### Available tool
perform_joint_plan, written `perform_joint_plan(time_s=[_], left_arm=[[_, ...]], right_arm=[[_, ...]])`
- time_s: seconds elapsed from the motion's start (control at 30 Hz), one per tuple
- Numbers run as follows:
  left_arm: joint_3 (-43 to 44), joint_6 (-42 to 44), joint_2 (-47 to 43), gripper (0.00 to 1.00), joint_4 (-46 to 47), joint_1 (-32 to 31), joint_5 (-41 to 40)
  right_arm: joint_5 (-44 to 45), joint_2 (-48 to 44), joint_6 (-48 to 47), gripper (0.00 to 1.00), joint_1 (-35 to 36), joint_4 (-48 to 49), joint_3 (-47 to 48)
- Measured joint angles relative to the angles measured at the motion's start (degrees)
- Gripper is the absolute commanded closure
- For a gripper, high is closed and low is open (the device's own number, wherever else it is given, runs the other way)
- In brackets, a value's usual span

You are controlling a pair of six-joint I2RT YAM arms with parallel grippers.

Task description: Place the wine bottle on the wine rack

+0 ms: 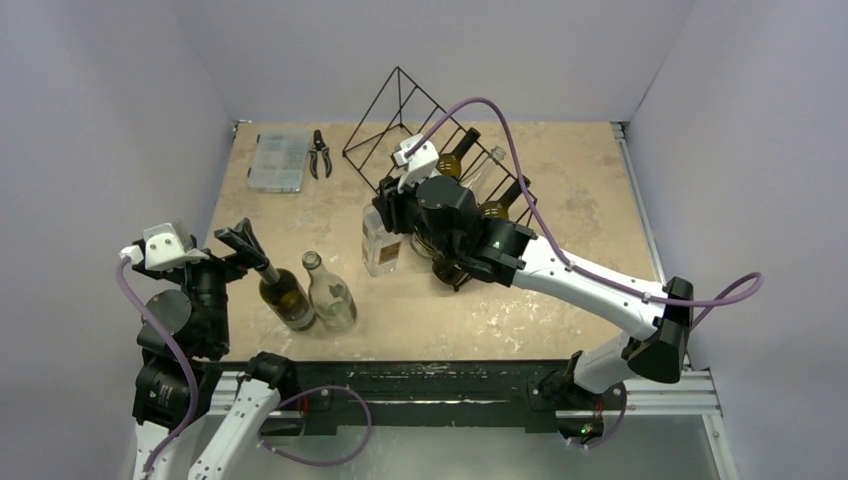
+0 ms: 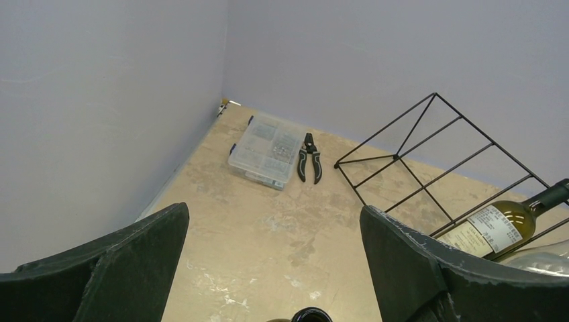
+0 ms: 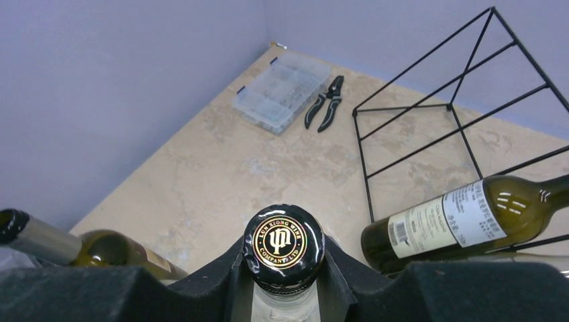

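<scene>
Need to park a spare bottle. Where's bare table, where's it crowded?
Bare: the patch between the parts box, the wine rack and the two standing bottles; also the far right corner beyond the rack. Crowded: the centre, where the right gripper holds a clear bottle beside the rack.

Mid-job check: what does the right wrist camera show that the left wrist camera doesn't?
Right wrist only: the right gripper shut on a capped bottle, and a dark bottle standing on the table. Left wrist only: the open left gripper, with a bottle mouth at the frame's bottom edge. Both: the wine rack with a labelled bottle on it, the parts box and pliers.
</scene>
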Motion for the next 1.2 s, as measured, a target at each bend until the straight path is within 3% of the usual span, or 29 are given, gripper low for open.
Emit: perform_joint_plan(time_s=[0.8,1.2], left_arm=[[0.0,-0.6,1.2,0.0,0.0,0.0,0.7],[0.0,-1.1,0.6,0.0,0.0,0.0,1.4]], right_arm=[[-4.3,24.5,-2.7,1.0,-12.5,-1.0,30.9],[-7.3,34.0,-1.3,1.0,-17.5,-1.8,38.8]])
